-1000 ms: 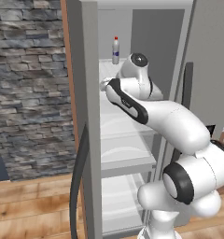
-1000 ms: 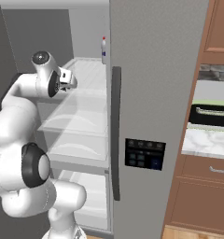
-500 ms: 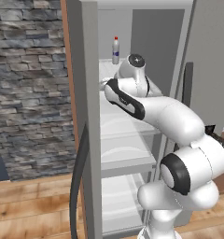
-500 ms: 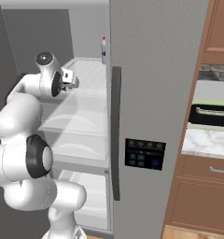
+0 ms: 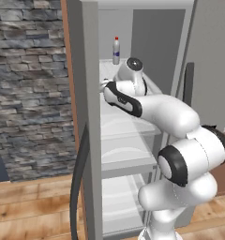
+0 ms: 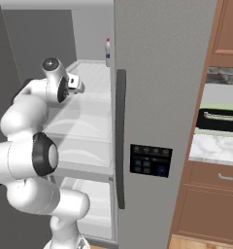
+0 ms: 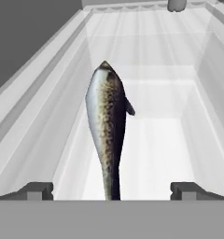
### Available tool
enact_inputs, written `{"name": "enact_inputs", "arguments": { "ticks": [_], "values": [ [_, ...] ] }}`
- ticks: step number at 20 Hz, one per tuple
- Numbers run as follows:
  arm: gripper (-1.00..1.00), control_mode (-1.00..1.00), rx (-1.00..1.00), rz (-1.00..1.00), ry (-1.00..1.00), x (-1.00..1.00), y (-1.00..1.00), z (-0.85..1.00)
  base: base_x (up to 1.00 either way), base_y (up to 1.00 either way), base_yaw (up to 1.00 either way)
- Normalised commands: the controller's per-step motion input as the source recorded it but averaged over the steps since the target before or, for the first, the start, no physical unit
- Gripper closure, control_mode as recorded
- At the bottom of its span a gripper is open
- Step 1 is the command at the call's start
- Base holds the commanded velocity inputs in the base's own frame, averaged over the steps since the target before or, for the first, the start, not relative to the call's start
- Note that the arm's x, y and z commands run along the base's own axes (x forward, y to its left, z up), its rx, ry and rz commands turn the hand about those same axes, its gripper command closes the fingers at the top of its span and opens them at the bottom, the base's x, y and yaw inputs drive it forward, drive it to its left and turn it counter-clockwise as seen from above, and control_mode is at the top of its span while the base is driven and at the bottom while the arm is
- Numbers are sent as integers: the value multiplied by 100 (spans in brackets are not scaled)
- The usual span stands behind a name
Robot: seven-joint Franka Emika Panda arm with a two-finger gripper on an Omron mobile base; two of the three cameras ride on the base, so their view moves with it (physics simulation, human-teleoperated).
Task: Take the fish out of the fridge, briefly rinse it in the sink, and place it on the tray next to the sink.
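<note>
Fish [image 7: 108, 126] lies on a white shelf inside the fridge [image 6: 157, 97], straight ahead of the end effector [image 7: 111, 190], whose two fingertips [image 7: 37, 190] stand wide apart with nothing gripped between them. Its tail end runs down between the tips while the head points away, so the body lies lengthwise along the approach and slightly left of centre.

Judging from this, the main risk is a poor hold on the narrow tail: closing this far back would catch only the thinnest part, and the slim, probably slippery body could pivot or slide out once lifted. Pushing further in without staying centred could instead nudge the fish along the smooth shelf, or the left tip could land on its flank and shove it toward the shelf's raised side wall.

Beyond the fish the shelf runs clear to the back wall. At the far end stands the white bottle [image 5: 116, 50] with a red cap, well apart from the fish and no obstacle to the grasp. In the left base view the open fridge door [image 5: 84, 117] stands close beside the arm, and withdrawing with the fish could brush the door or the shelf edges.
</note>
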Motion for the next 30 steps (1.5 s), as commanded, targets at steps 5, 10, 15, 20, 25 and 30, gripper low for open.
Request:
{"name": "enact_inputs", "arguments": {
  "ticks": [5,10,15,20,25,30],
  "values": [
    [-100,-100,0,0,0,30,0,-3,0,0,0],
    [-100,-100,0,0,0,25,3,-15,0,0,0],
    [-100,-100,-1,0,0,11,0,-44,0,0,0],
    [-100,-100,-3,0,0,4,0,-59,0,0,0],
    [100,-100,-4,0,0,16,8,-51,0,0,0],
    [100,-100,0,0,-1,6,0,-7,0,0,0]
  ]
}}
